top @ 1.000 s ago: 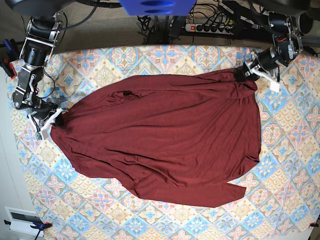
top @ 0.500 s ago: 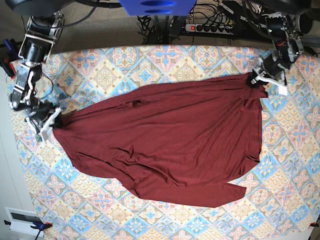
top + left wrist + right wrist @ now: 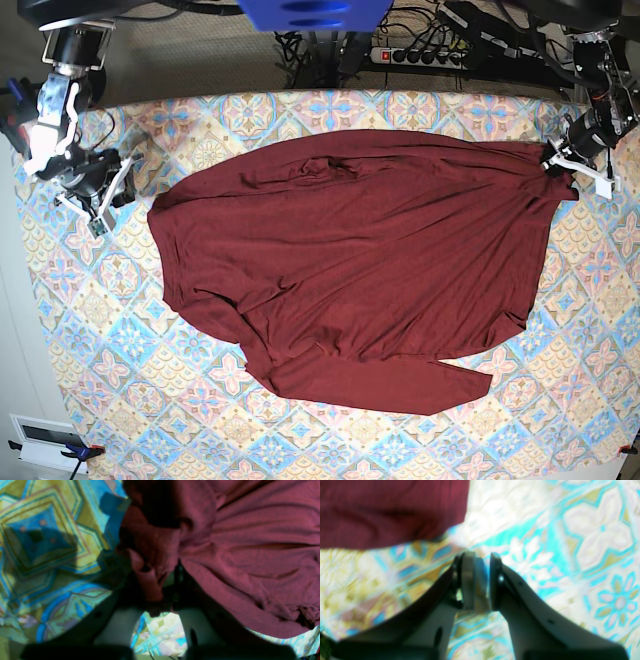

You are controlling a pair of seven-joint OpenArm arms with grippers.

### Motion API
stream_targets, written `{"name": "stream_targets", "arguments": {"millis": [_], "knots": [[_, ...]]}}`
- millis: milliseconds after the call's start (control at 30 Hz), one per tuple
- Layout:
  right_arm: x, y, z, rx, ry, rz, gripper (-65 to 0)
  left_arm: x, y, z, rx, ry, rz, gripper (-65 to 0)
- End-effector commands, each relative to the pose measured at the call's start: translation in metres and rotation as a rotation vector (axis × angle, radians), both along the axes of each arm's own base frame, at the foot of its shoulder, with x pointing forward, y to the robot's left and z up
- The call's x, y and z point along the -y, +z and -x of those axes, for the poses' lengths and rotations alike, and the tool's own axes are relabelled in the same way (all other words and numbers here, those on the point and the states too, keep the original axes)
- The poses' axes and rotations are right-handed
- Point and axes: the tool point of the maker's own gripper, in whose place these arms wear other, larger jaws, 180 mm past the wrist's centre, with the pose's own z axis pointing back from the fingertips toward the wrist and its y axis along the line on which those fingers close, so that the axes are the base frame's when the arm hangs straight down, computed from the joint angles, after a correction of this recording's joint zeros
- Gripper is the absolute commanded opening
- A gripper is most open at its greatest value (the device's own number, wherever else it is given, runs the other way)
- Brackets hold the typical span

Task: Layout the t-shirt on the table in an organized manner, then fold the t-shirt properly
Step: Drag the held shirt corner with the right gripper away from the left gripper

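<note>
I am watching the t-shirt (image 3: 350, 270) lying spread across the middle of the tabletop (image 3: 90, 330), mostly flat but skewed, with a sleeve trailing toward the near edge and a ripple near the collar. My left gripper (image 3: 562, 162) is pinching one far corner of the fabric: in the left wrist view the jaws are closed on a bunched fold of maroon cloth, holding that corner out toward the tabletop's side so the edge is drawn taut rather than slumping inward. My right gripper (image 3: 477, 580) is sitting over bare patterned cloth just beside the opposite edge of the garment; its jaws are standing slightly parted with nothing between them. I am judging this as the laying-out stage, with folding not yet begun. The slack, curling edge on the right arm's side probably needs gripping and squaring first.
</note>
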Motion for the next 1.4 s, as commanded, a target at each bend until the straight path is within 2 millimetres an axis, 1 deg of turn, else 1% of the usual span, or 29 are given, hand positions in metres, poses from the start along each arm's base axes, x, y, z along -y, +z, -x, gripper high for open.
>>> {"name": "stream_targets", "arguments": {"millis": [0, 67, 100, 133, 200, 267, 400, 467, 667, 867, 1133, 1200, 1267, 1367], "knots": [[-0.003, 0.008, -0.002, 0.030, 0.014, -0.004, -54.9, -0.008, 0.012, -0.008, 0.032, -0.006, -0.026, -65.0], [-0.006, 0.004, 0.005, 0.016, 0.015, -0.009, -53.2, -0.006, 0.011, -0.008, 0.030, -0.007, -0.022, -65.0], [-0.011, 0.000, 0.006, 0.012, 0.010, -0.025, -52.0, -0.006, 0.010, -0.008, 0.030, -0.006, -0.020, -65.0], [-0.016, -0.002, 0.005, 0.014, 0.006, -0.042, -50.8, -0.006, 0.010, -0.008, 0.030, -0.006, -0.020, -65.0], [-0.021, -0.003, 0.005, 0.018, 0.002, -0.058, -48.3, -0.006, 0.011, -0.008, 0.031, -0.006, -0.021, -65.0], [-0.027, -0.001, 0.003, 0.028, -0.001, -0.091, -47.2, -0.006, 0.010, -0.007, 0.030, -0.006, -0.021, -65.0], [-0.045, 0.009, -0.003, 0.071, -0.015, -0.235, -47.4, -0.006, 0.010, -0.006, 0.029, -0.005, -0.020, -65.0], [-0.051, 0.011, -0.003, 0.077, -0.029, -0.304, -47.2, -0.006, 0.009, -0.006, 0.027, -0.005, -0.020, -65.0], [-0.056, 0.001, 0.001, 0.053, -0.084, -0.433, -44.5, -0.006, 0.010, -0.006, 0.029, -0.006, -0.020, -65.0], [-0.056, -0.002, 0.002, 0.046, -0.095, -0.450, -44.0, -0.006, 0.010, -0.007, 0.031, -0.006, -0.020, -65.0], [-0.079, -0.009, 0.004, 0.039, -0.107, -0.508, -44.0, -0.005, 0.011, -0.008, 0.035, -0.006, -0.019, -65.0], [-0.080, -0.009, 0.004, 0.039, -0.108, -0.512, -44.0, -0.005, 0.011, -0.008, 0.035, -0.006, -0.019, -65.0], [-0.081, -0.008, 0.002, 0.045, -0.105, -0.514, -44.3, -0.005, 0.011, -0.008, 0.035, -0.006, -0.019, -65.0], [-0.082, 0.002, -0.014, 0.083, -0.096, -0.520, -45.1, -0.005, 0.011, -0.008, 0.035, -0.006, -0.017, -65.0]]}}
